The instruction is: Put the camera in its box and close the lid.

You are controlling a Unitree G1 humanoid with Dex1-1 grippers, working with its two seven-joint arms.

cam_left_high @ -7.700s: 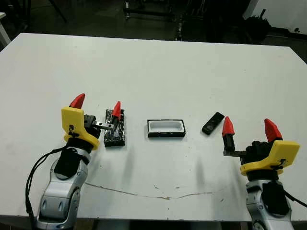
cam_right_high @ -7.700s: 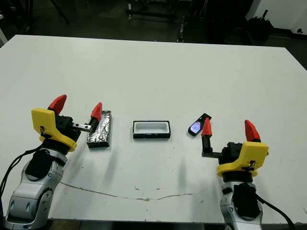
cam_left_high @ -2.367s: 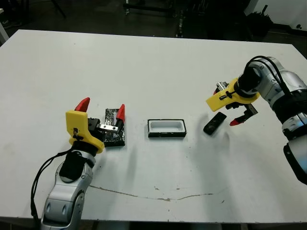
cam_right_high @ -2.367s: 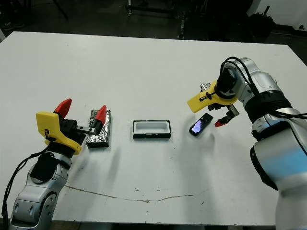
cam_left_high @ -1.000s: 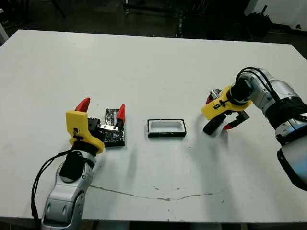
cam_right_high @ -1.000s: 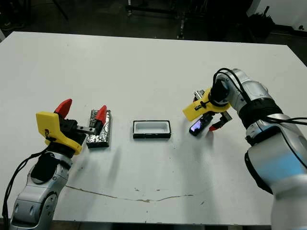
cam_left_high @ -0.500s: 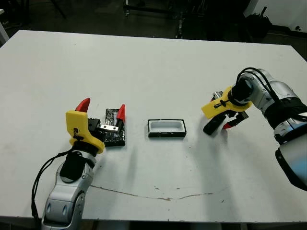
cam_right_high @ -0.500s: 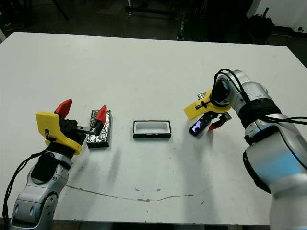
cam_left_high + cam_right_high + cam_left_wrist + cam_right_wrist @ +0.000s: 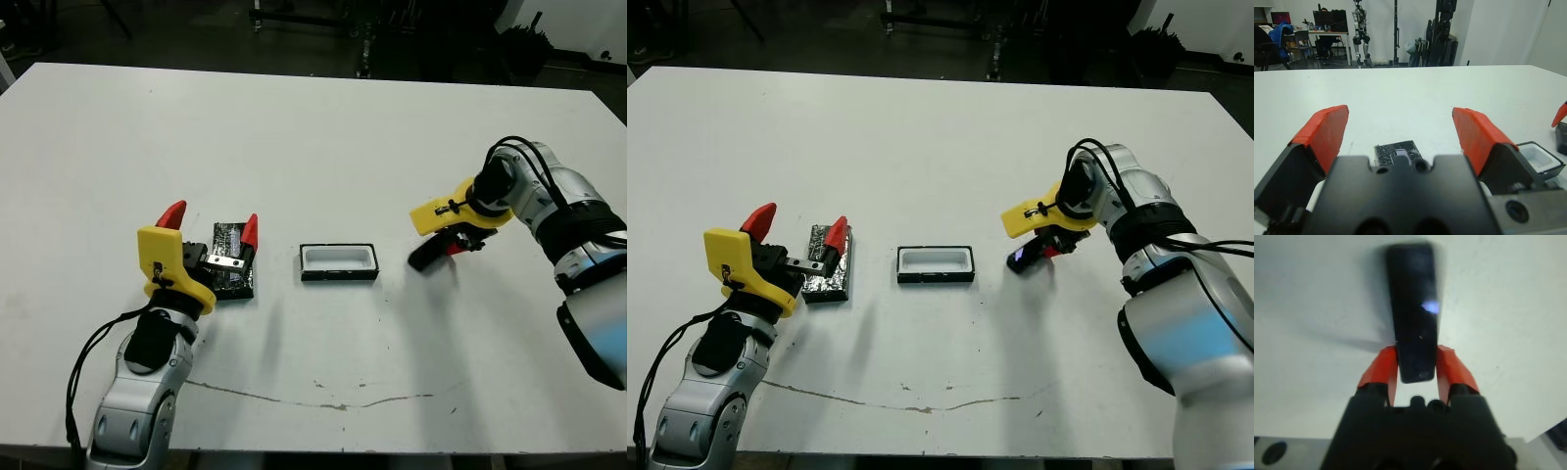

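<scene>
Both right jaws pinch the camera (image 9: 1413, 313) near its end, at three o'clock from the box (image 9: 339, 262), which sits empty and white-lined on the counter (image 9: 313, 147). Left jaws gape wide, holding nothing, above the lid (image 9: 231, 272) at nine o'clock from the box.

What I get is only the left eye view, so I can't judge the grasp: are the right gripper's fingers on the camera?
Observer: Yes. In the right wrist view the right gripper has one red finger against each long side of the camera, near its end.
Operator: And is the left gripper touching the lid?
Observer: No. In the left wrist view the left gripper is wide open, and the lid lies flat between its fingers, untouched.
</scene>
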